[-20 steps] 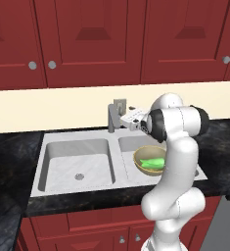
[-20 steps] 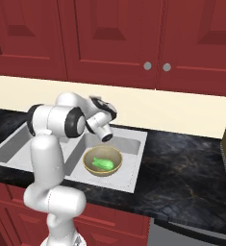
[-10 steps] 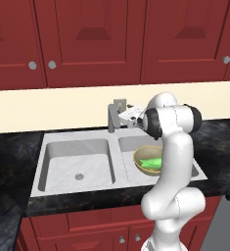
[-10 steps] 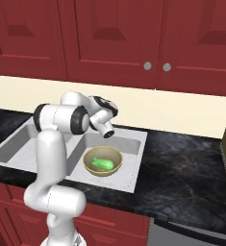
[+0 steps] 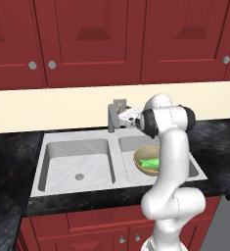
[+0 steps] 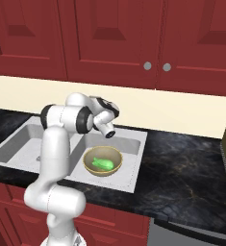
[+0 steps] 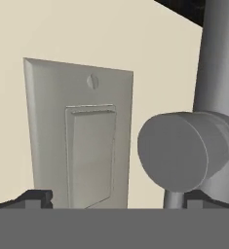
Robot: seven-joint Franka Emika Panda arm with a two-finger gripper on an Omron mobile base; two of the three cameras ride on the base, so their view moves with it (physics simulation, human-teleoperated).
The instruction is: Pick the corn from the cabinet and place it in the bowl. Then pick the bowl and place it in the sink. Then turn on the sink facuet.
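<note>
Hand view: grey sink facuet (image 7: 184, 151) with round knob fills the right; gripper (image 7: 118, 198) jaws spread wide.

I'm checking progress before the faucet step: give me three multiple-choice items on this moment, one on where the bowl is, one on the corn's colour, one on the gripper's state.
1. Where does the bowl sit?
A. in the sink's right basin
B. on the black countertop
C. in the left basin

2. What colour is the corn in it?
A. yellow
B. bright green
C. red

3. How are the gripper's jaws?
A. shut on the bowl
B. shut on the corn
C. open, holding nothing

Answers: 1 A, both base views show the bowl inside the right basin of the sink, with the left basin bare. 2 B, the cob lies green against the tan bowl. 3 C, in the hand view the two fingertips stand far apart at the bottom corners, with the sink facuet and a wall switch plate ahead of them.
</note>
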